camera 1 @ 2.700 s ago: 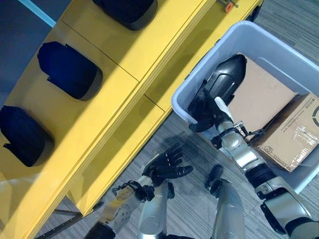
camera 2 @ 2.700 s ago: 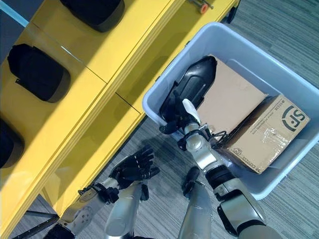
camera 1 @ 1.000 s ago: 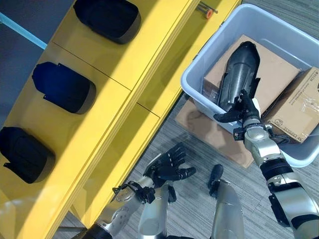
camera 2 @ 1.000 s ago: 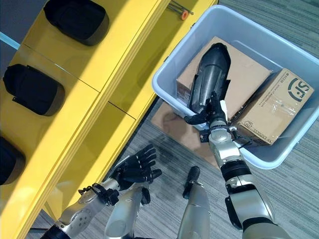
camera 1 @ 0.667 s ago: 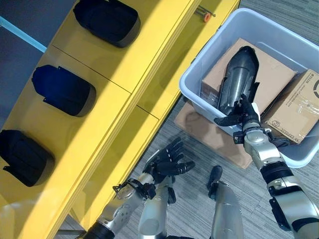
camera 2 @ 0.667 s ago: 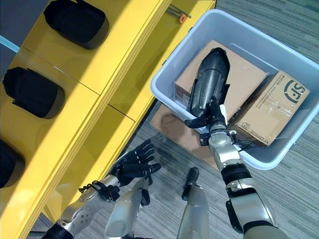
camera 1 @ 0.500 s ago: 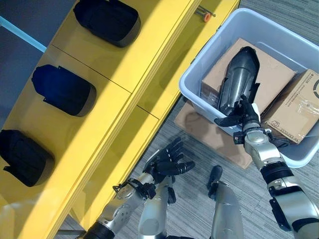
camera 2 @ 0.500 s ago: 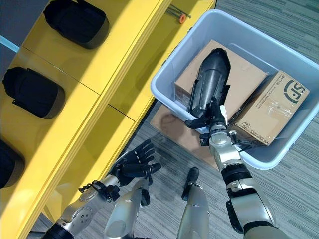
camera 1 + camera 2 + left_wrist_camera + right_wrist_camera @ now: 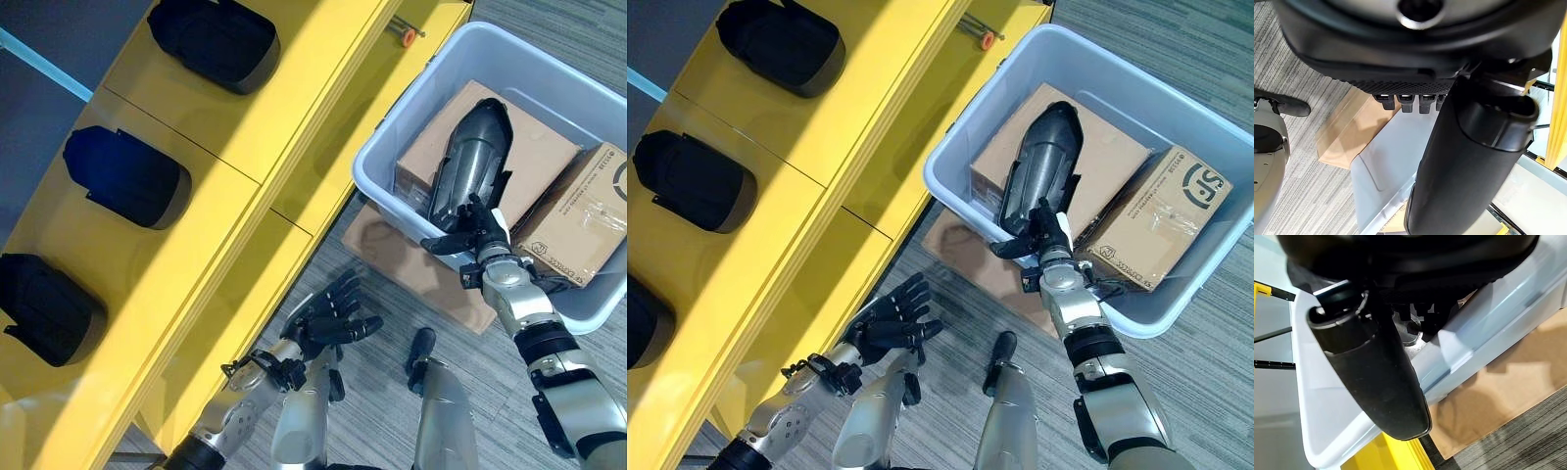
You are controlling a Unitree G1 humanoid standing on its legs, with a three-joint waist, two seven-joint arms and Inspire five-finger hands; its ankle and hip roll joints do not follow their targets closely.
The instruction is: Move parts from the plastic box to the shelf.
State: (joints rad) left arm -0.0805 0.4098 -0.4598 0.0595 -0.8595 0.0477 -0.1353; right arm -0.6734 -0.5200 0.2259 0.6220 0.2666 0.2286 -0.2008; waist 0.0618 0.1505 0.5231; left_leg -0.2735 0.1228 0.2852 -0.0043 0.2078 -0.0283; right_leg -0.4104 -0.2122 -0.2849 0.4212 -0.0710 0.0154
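The yellow shelf (image 9: 225, 186) is seen running across the left of the head views, with three dark parts (image 9: 127, 174) already laid on its top board, and the grey plastic box (image 9: 392, 147) stands on the floor just beside its end, on a sheet of flat cardboard (image 9: 392, 250). Inside the box, a long dark glossy part (image 9: 468, 166) is propped on one cardboard carton, with another beside it, its narrow end away from the near wall. The right robot hand (image 9: 477, 233) is placed at the part's lower end, thumb spread out to the side and fingers laid up against the part; they are open, not clenched round it. The left robot hand (image 9: 331, 318) is held low over the carpet, fingers spread and released, grasping nothing. For the pick to go well, a firm wrap round the lower end is judged necessary before any lift, as the shell looks smooth and likely to slip; the part should be drawn up clear of the box wall before being swung toward the shelf, and support from the free left robot hand would steady it. Against the earliest frame, the box is seen shifted up and right in view, and the right robot hand is still found at the lower end of the part, by the box wall.
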